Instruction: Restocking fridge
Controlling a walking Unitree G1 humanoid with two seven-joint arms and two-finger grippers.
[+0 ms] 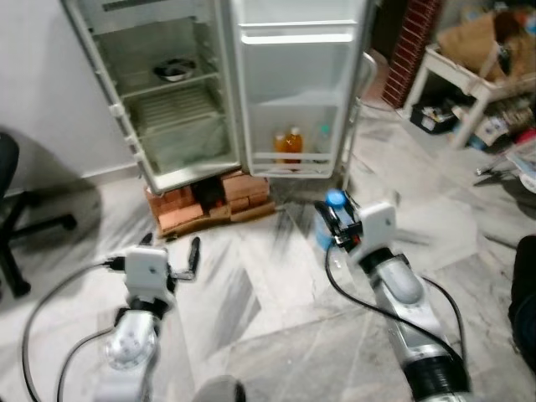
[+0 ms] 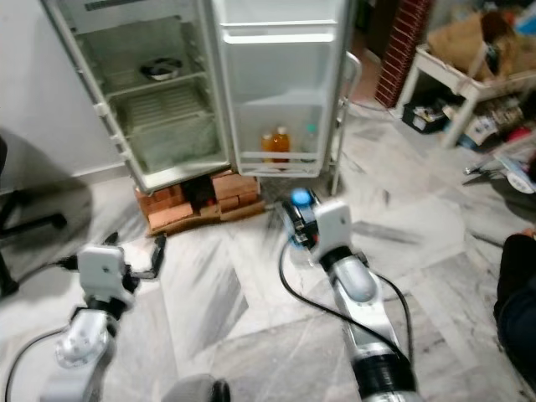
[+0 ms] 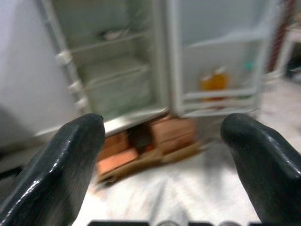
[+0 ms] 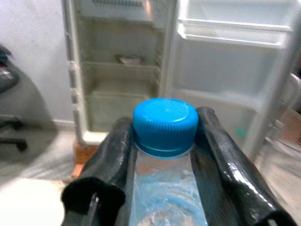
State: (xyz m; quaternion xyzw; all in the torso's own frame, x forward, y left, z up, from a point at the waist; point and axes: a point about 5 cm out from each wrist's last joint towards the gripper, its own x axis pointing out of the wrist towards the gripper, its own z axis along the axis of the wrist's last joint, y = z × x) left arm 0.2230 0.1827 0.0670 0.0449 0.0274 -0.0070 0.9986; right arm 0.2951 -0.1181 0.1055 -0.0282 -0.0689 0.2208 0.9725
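A stack of red bricks [image 1: 213, 201] is sitting on the marble floor [image 1: 276, 285] at about twelve o'clock, a little left of centre, and a black office chair [image 1: 12, 218] is standing at nine o'clock against the pale wall [image 1: 42, 84]. A brick pillar [image 1: 416, 46] is rising at one o'clock, and beside it at two o'clock a white table [image 1: 469, 79] is carrying a brown heap [image 1: 473, 38] on top, with a dark box [image 1: 434, 115] lying underneath.
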